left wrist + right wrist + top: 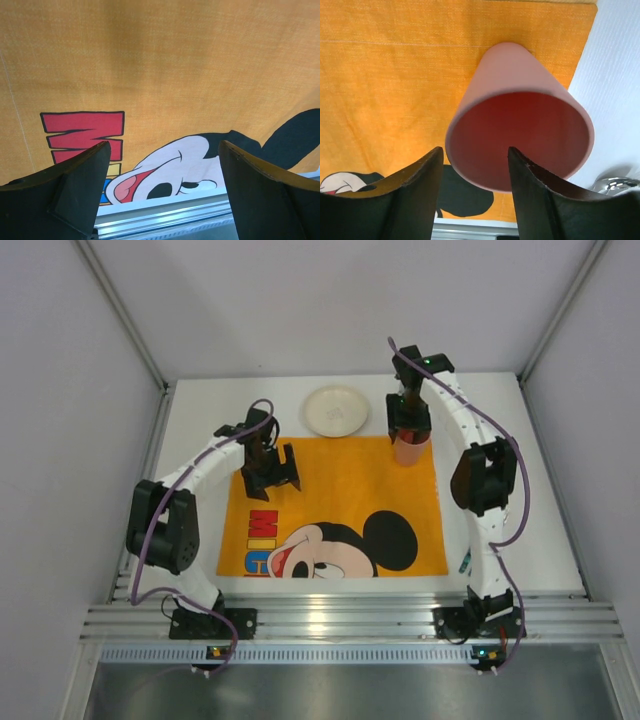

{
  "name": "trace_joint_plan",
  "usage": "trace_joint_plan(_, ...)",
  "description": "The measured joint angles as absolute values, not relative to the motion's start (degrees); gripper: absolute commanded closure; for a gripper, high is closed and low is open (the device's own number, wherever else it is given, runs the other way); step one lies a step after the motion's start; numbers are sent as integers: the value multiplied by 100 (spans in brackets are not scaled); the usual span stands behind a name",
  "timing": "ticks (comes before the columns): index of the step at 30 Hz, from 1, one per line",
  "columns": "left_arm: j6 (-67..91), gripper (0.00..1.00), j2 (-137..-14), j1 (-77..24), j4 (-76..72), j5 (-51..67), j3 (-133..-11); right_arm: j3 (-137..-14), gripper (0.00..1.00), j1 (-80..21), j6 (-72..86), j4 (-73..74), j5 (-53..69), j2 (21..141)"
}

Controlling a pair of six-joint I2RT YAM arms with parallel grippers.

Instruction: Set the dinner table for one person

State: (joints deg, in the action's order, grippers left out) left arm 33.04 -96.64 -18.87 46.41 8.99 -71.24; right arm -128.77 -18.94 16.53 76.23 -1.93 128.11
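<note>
We start at the right claw [476, 150]. Its jaws stand apart, released, one finger outside the near rim of the pink cup [520, 80] and the other in front of the cup's mouth. The gap between them is far wider than the thin wall, so nothing is pinched. The cup stands upright directly beneath this claw, on the far right corner of the orange mat [395, 75].

Just right of the claw the mat ends and the white table [615, 75] begins; it carries the mat and stretches past it on every side. Left of the claw in the top view, a white plate [336, 411] lies on the table, just beyond the mat's far edge.

Well to the left, the left claw [164, 143] hangs over the mat with its jaws spread wide and nothing between them. Below it we see red letters and Mickey's face.
</note>
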Motion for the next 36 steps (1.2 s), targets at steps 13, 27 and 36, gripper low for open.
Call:
trace_joint_plan(13, 3151, 6, -10724, -1887, 4797, 733, -9115, -13096, 35, -1894, 1653, 7638, -443, 12532)
trace_joint_plan(27, 3627, 8, -12573, -1656, 3719, 692, -11063, -11032, 28, -1890, 1586, 7258, -1094, 9120)
trace_joint_plan(36, 4051, 12, -13537, -1472, 2615, 1068, -11262, -9249, 27, -1481, 1616, 7102, -1291, 7651)
